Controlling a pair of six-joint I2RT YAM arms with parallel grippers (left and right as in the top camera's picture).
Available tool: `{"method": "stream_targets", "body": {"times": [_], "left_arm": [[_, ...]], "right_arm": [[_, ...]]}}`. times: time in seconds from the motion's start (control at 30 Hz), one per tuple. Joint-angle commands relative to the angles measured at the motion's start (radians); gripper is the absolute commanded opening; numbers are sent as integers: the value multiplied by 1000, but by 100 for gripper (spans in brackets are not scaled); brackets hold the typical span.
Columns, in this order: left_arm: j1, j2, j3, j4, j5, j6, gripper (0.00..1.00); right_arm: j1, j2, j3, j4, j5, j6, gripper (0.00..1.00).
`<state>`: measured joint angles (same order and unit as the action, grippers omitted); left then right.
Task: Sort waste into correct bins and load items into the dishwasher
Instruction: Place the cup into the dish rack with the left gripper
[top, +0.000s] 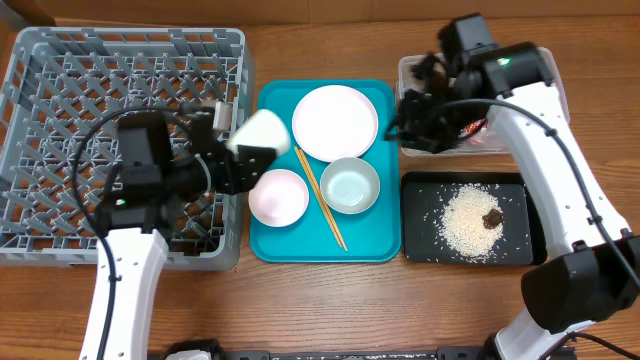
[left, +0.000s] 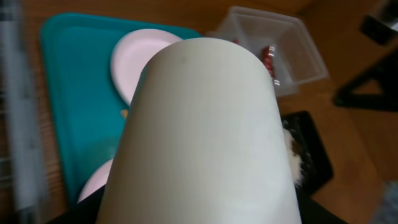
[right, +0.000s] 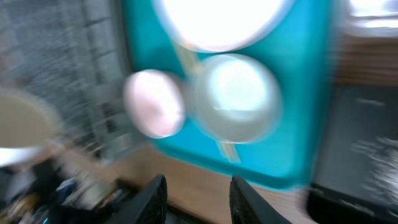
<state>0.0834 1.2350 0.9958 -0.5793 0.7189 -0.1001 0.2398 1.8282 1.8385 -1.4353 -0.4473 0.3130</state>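
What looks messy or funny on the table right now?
The white cup is tipped on its side in the left gripper, over the teal tray's left edge. Loose rice is scattered in the black tray around a dark brown lump. Nothing looks broken.

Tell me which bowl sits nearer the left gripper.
The pink bowl, at the teal tray's left edge; the grey-green bowl lies beyond the chopsticks.
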Motion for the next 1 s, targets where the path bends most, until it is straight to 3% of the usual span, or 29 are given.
{"method": "stream_targets", "body": {"times": [0.0, 0.33, 0.77, 0.97], "left_arm": [[79, -44, 34, -73, -235, 33, 49], [278, -61, 53, -315, -666, 17, 54], [290, 58, 53, -316, -766, 6, 54], [290, 141, 53, -304, -774, 2, 64]], "right_arm": [[-40, -13, 14, -45, 229, -6, 35], [-165, -79, 14, -142, 354, -53, 34], [-191, -84, 14, -144, 354, -55, 34], [-191, -84, 14, -146, 353, -55, 34]]}}
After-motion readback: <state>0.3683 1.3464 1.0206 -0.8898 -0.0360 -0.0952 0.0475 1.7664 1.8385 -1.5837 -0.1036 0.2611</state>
